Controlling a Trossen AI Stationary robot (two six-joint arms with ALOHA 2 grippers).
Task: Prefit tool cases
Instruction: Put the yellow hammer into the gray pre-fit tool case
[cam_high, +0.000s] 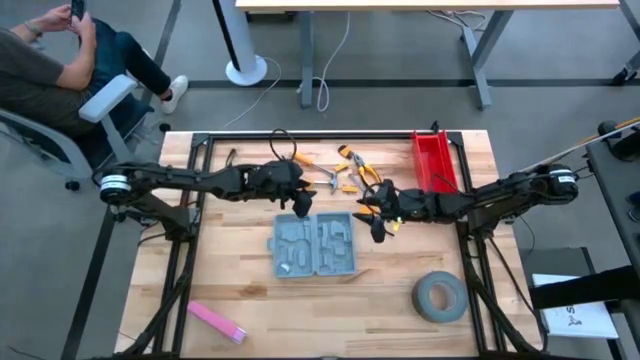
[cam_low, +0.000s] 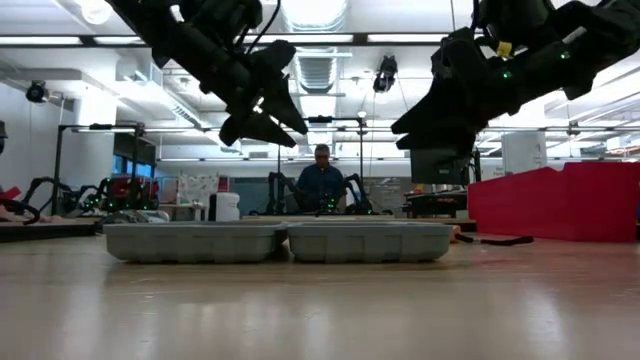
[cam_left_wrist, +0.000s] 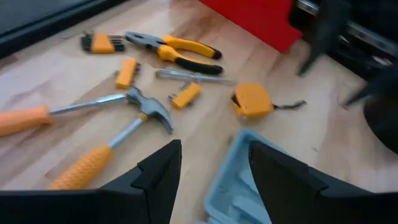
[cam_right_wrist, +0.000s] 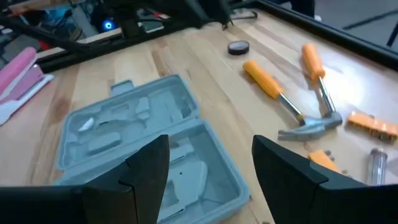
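The blue-grey tool case (cam_high: 315, 245) lies open on the wooden table, both halves flat on their backs with the moulded recesses up (cam_right_wrist: 143, 143). My left gripper (cam_high: 300, 207) hangs open above the case's far left corner (cam_left_wrist: 242, 180), clear of it, with nothing between its fingers. My right gripper (cam_high: 378, 225) hangs open just off the case's right edge, also holding nothing. In the low view both grippers, left (cam_low: 262, 112) and right (cam_low: 432, 118), are well above the case (cam_low: 280, 241).
Loose tools lie beyond the case's far edge: an orange-handled hammer, an orange-handled screwdriver, pliers (cam_left_wrist: 177, 51), a tape measure (cam_left_wrist: 252, 101), a hex-key set (cam_left_wrist: 99, 42). A red bin (cam_high: 435, 160) stands far right, a grey tape roll (cam_high: 440, 297) near right, a pink object (cam_high: 215, 322) near left.
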